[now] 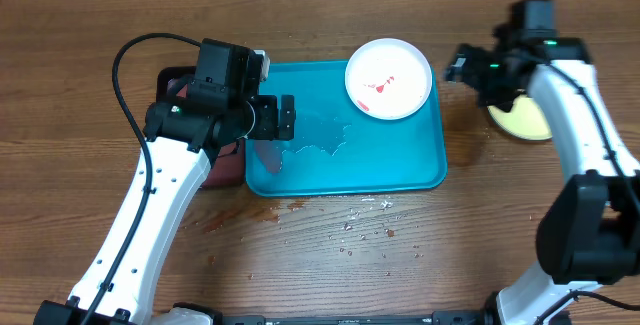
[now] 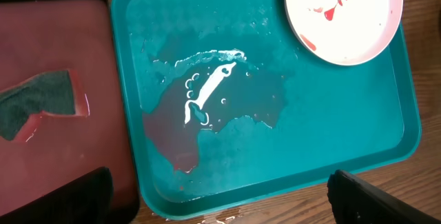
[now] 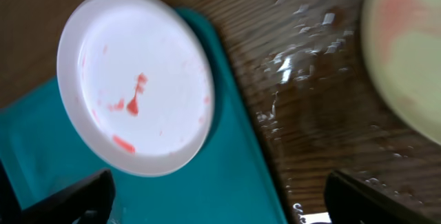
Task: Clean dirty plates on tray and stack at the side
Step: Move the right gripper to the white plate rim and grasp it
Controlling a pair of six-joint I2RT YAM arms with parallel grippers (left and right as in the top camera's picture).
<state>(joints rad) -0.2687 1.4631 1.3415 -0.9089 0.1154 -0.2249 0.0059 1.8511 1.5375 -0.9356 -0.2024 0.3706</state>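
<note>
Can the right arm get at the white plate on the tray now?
Probably yes: the white plate lies uncovered in the far right corner of the turquoise tray, and the open right pincer is close beside it, with nothing between.

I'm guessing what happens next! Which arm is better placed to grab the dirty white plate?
Probably right. The right claw, open, hovers just beside the corner of the tray where the white plate sits; the left claw is over the tray's far end, nearer the sponge.
</note>
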